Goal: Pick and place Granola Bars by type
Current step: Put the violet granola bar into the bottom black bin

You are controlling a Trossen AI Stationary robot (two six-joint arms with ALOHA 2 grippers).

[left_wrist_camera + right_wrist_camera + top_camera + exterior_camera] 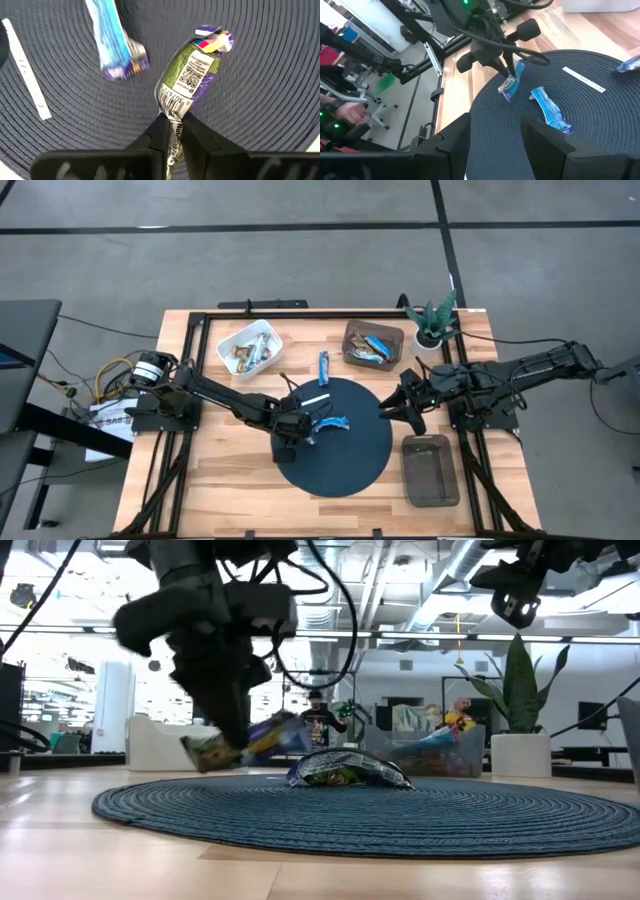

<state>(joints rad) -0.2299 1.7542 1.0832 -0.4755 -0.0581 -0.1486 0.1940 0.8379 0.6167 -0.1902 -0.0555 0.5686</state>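
My left gripper is clamped on a multicoloured granola bar above the mat, a blue bar just beyond; right gripper hangs open.

Two dark, slender jointed arms trailing black cables, each pincer with matte black fingers.

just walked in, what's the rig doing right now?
Sorting granola bars by type. The left claw is shut on a multicoloured bar, holding it just above the round dark mat. A blue bar and a thin white strip lie on the mat beside it. The right claw hangs open over the mat's right edge, holding nothing. The white bin and the brown bin at the back each hold bars; the dark tray looks empty.
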